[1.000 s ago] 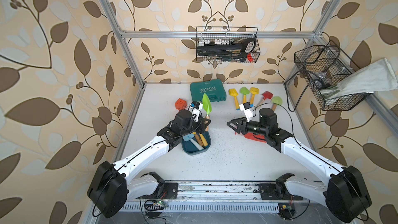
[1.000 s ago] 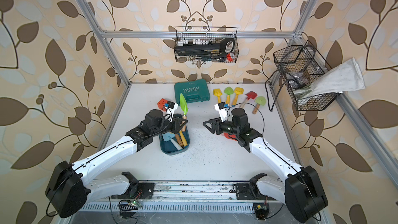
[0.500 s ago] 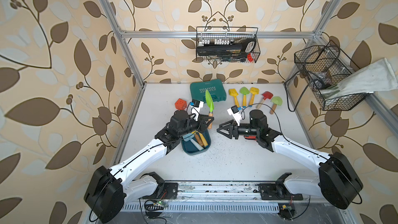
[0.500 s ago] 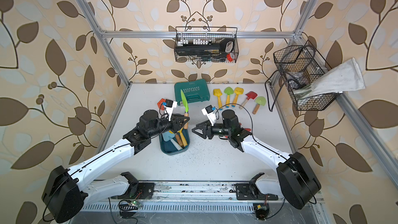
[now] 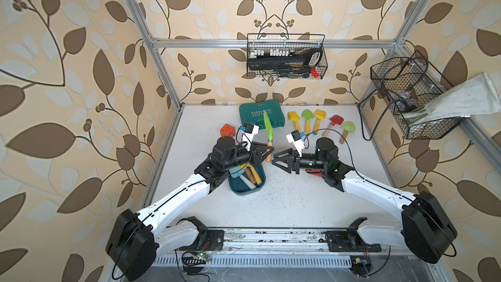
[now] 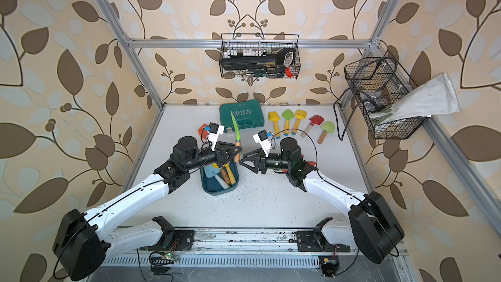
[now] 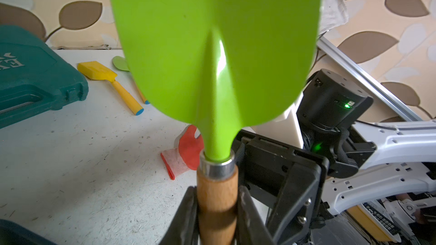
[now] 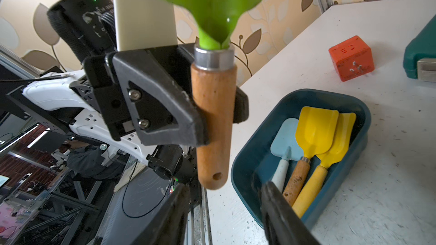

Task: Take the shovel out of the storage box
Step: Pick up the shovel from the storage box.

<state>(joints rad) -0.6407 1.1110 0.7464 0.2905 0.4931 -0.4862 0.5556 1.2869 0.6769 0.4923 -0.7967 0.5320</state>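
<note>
Storage box (image 5: 244, 191): left of centre in both top views, flat on the table (image 5: 298, 199), three other shovels (image 8: 316, 128) lying inside.
Left gripper (image 5: 267, 151): centre of frame in a top view, clamped tight on the wooden handle.
Shovel (image 8: 213, 119): out of the box, upright in the air, green blade up, handle end hanging free below the clamp.
Right gripper (image 5: 278, 159): just right of centre, jaws apart, empty, aimed at the handle. In the right wrist view, spread to either side of the handle's lower end without touching it.
Risk, handover: little bare handle below the clamp, so likely to knock against the left fingers (image 8: 165, 114) if closed too high.
Risk, slip: smooth round handle under a tall blade, so likely to swing or drop if let go before a firm second hold.
Risk, fall: box close by below, so a dropped shovel could land back inside.
</note>
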